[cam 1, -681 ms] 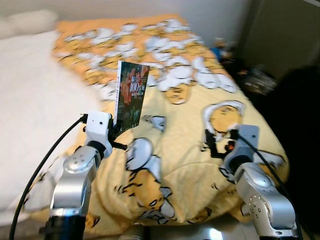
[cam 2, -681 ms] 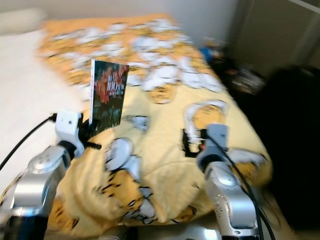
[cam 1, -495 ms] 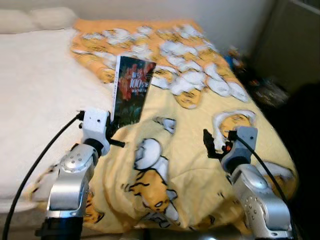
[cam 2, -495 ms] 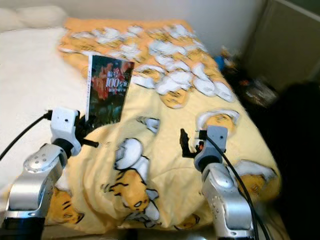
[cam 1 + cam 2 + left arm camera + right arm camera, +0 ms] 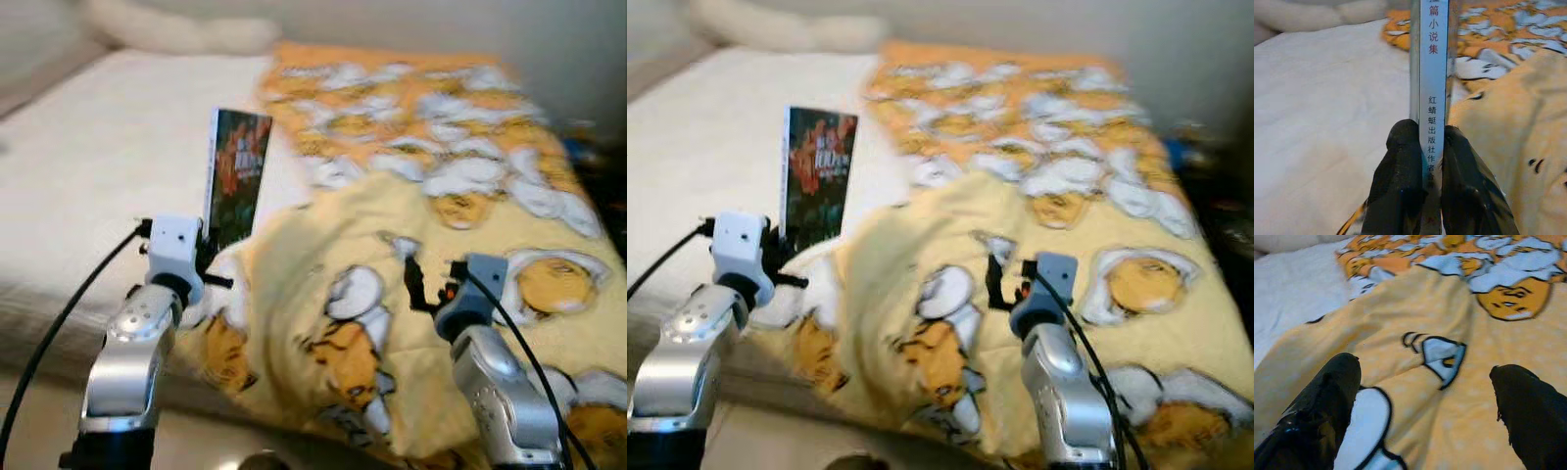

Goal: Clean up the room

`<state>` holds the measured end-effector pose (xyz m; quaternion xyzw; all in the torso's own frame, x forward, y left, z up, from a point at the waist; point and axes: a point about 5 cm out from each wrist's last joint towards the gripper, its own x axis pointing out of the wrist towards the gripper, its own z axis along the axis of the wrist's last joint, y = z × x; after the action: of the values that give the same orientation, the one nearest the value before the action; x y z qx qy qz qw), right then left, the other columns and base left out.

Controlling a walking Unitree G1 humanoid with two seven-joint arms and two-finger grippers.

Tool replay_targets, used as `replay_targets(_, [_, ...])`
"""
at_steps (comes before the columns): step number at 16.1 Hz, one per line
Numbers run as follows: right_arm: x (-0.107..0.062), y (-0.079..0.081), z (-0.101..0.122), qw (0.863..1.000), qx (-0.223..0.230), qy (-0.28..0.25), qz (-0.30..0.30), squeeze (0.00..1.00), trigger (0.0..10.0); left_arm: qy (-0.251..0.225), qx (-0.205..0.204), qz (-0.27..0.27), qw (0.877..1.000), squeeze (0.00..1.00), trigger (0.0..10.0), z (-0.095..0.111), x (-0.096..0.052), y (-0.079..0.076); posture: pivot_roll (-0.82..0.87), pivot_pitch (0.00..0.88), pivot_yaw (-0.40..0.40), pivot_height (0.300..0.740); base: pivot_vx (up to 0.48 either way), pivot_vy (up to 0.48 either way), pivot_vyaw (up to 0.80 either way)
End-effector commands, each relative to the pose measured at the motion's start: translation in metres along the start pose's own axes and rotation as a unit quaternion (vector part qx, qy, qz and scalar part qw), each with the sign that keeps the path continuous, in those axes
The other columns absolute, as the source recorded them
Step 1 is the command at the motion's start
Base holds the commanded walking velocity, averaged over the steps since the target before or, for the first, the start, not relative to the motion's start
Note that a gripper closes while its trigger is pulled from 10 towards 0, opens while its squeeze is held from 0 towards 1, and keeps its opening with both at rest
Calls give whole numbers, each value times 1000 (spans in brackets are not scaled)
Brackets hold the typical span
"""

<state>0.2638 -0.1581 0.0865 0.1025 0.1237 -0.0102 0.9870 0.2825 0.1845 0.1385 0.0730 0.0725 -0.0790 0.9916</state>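
My left gripper (image 5: 1422, 161) is clamped on the book (image 5: 236, 174), held upright over the white sheet (image 5: 88, 176) (spine toward wrist cam). My right gripper (image 5: 1425, 406) hovers spread apart above the yellow blanket (image 5: 470, 255).

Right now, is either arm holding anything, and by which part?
The left tool holds a book upright, fingers clamped across the lower end of its spine. The right tool is open, holding nothing.
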Motion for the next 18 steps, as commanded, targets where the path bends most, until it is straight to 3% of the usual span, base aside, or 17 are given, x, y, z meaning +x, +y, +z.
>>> replay_targets(1, [4, 3, 3, 1000, 10, -13, 1, 0, 10000, -15, 8, 11, 1000, 0, 10000, 8, 1, 4, 1, 0, 1, 740, 0, 0, 0])
replay_targets(6, [9, 11, 2, 1000, 21, -21, -5, 0, 10000, 0, 16, 17, 1000, 0, 10000, 5, -2, 11, 13, 0, 2, 740, 0, 203, 0])
replay_targets(14, [17, 5, 8, 999, 30, -24, -23, 0, 10000, 0, 10, 19, 1000, 0, 10000, 6, 6, 6, 5, 0, -25, 740, 0, 332, -723])
replay_targets(18, [19, 6, 8, 999, 23, -23, -21, 0, 10000, -1, 10, 21, 1000, 0, 10000, 7, 9, 5, -4, 0, -27, 740, 0, 362, 0])
